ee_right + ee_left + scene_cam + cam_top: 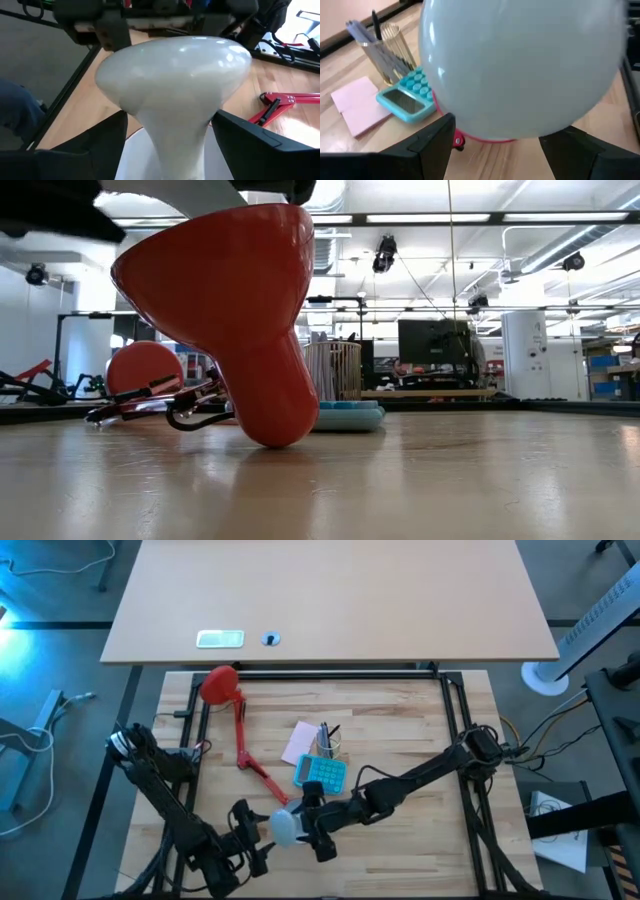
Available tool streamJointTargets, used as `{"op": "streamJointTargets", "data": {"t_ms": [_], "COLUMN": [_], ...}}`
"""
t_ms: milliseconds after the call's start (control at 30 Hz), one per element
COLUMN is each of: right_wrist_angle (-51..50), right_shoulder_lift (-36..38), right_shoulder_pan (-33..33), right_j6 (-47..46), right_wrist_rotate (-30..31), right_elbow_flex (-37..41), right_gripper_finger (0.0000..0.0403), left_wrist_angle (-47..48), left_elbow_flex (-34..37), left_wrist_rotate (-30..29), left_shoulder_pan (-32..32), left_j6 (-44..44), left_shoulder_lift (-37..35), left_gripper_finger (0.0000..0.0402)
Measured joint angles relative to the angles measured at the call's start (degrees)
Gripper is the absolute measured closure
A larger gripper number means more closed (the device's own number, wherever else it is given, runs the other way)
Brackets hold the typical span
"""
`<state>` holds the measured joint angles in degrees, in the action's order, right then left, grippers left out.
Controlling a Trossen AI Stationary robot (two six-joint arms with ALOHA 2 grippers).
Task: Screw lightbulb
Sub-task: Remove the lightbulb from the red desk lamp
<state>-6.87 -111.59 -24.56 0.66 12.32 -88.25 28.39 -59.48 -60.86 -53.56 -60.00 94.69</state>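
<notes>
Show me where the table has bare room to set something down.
Bare wood lies right of the blue calculator, behind the right arm, and left of the red lamp arm. The front centre is crowded: both grippers meet at the lightbulb.

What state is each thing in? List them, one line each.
White mushroom-shaped lightbulb: unlit, between left tool and right tool.
Red desk lamp: lying flat on wooden table.
Teal calculator: face up.
Gold wire pen cup: upright, holding pens.
Pink paper pad: lying flat.

Robotics lab/workshop: open ceiling w/ strip lights [420,218], monitor [432,340] on bench, cables, wooden worktable [400,730].
</notes>
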Motion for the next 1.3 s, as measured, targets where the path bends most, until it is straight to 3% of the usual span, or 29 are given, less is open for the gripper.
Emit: {"op": "streamJointTargets", "data": {"t_ms": [300, 733, 1300], "right_wrist_angle": [0.0, 0.3, 12.5], "right_shoulder_lift": [0.0, 0.0, 0.1], "right_shoulder_pan": [-0.1, -0.9, -1.5], "right_j6": [-1.2, -3.6, -3.4], "right_wrist_rotate": [-0.8, 0.7, 4.7], "right_elbow_flex": [0.0, -1.2, -1.1], "right_gripper_finger": [0.0124, 0.0134, 0.0171], "left_wrist_angle": [-0.1, 0.1, 0.0], "left_elbow_flex": [-3.6, -3.7, -7.4], "left_wrist_rotate": [-1.4, -1.0, -2.5], "left_shoulder_pan": [2.1, 2.8, 2.7], "left_j6": [5.4, 5.1, 13.5], "left_shoulder_lift": [-0.1, -0.1, -3.4], "left_gripper_finger": [0.0165, 0.0202, 0.0238]}}
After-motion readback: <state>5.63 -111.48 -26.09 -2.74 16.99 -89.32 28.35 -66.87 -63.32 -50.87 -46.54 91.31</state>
